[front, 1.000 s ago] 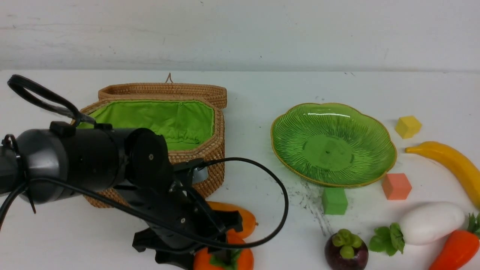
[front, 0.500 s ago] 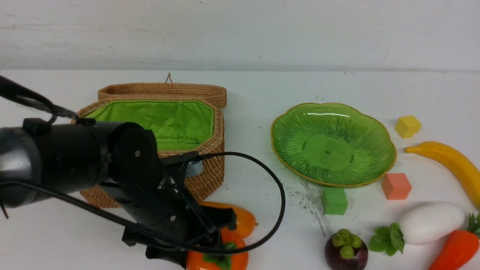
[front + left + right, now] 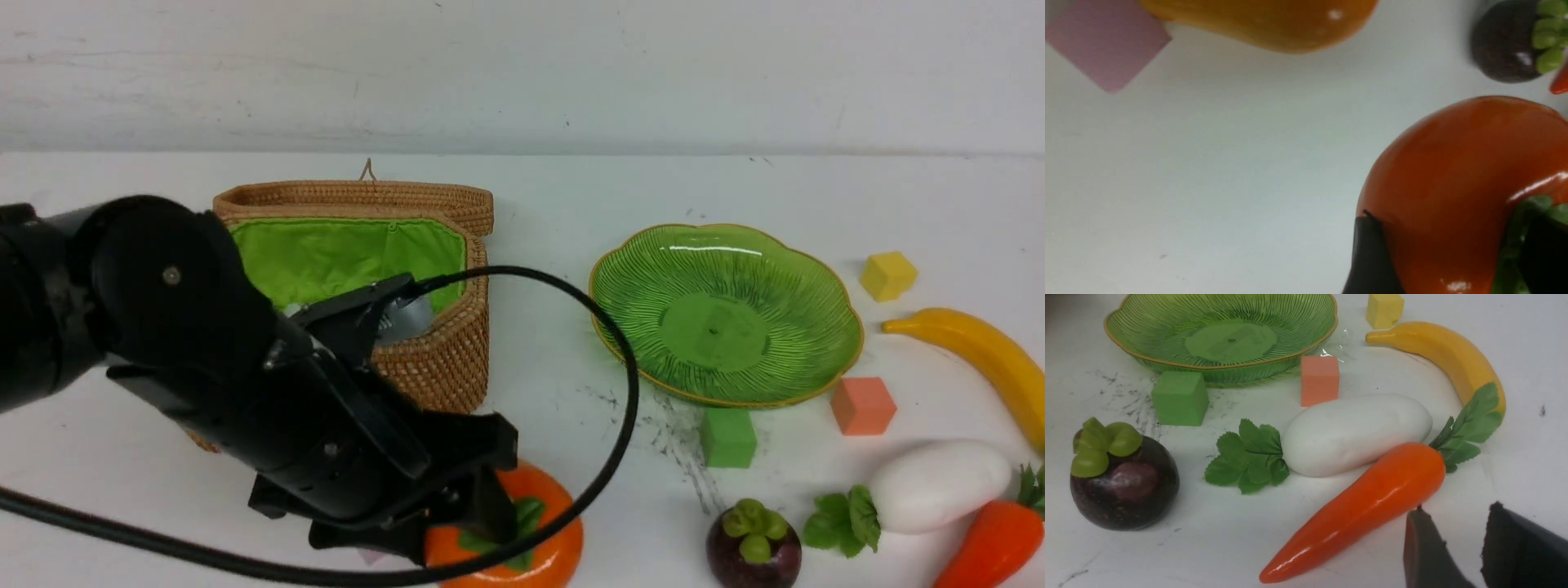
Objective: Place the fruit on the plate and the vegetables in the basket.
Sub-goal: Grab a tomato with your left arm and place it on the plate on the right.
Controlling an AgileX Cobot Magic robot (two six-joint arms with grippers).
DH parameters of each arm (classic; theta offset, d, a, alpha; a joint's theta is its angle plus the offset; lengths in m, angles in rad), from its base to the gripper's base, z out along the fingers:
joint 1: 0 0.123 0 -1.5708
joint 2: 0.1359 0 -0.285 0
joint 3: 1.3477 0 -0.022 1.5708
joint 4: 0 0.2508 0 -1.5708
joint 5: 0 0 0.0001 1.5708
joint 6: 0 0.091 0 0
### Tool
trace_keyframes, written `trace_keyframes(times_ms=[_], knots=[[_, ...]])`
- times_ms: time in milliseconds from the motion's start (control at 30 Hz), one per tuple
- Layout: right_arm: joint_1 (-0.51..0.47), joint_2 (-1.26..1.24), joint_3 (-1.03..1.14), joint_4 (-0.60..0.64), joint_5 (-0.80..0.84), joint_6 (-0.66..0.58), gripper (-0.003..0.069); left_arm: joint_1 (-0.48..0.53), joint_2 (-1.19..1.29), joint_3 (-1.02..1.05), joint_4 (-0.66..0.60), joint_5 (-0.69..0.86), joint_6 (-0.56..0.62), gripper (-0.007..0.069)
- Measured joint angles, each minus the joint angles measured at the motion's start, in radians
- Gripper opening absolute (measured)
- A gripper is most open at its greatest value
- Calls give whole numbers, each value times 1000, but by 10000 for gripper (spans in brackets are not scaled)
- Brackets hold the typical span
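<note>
- One basket (image 3: 441, 367) sits centre left of the front view, partly behind the left arm (image 3: 163, 310). Its lid (image 3: 359, 196) is folded back behind it, so the green lining lies open to receive vegetables. None show in the visible part.
- One plate (image 3: 816, 384) sits centre right and is bare. It lies between the two clusters of toys, probably so that either arm can reach it.
- One banana (image 3: 980, 355) lies along the right edge.
- One carrot (image 3: 992, 543) is in the lower right corner, just beside one radish (image 3: 939, 486). The right gripper (image 3: 1455, 522) hovers near the carrot's leafy end with its fingers apart and nothing between them, which looks like readiness for a vegetable.
- One persimmon (image 3: 543, 490) is at bottom centre. The left gripper (image 3: 1449, 245) pinches it, one finger on its flank and the other by the leaf cap. The wide grip suits the round fruit, which I judge is bound for the plate.
- One mango (image 3: 1257, 20) shows only in the left wrist view; the arm hides it in the front view.
- One mangosteen (image 3: 753, 547) stands bottom right of centre.
- There are four cubes: a yellow cube (image 3: 888, 275), a salmon cube (image 3: 863, 405), a green cube (image 3: 727, 437) and a pink cube (image 3: 1106, 41). They are not for sorting.
- That makes four fruits and two vegetables. No eggplant is visible.
</note>
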Motion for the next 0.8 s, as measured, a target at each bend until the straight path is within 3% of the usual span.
trace_keyframes(times_ms=[233,600,800], knots=[[0,0,0,0,0,0,242,0,96,-264,51,8,8,441],[0,0,0,0,0,0,242,0,687,-1032,88,61,-42,438],[0,0,0,0,0,0,242,0,930,-1288,162,118,-149,437]])
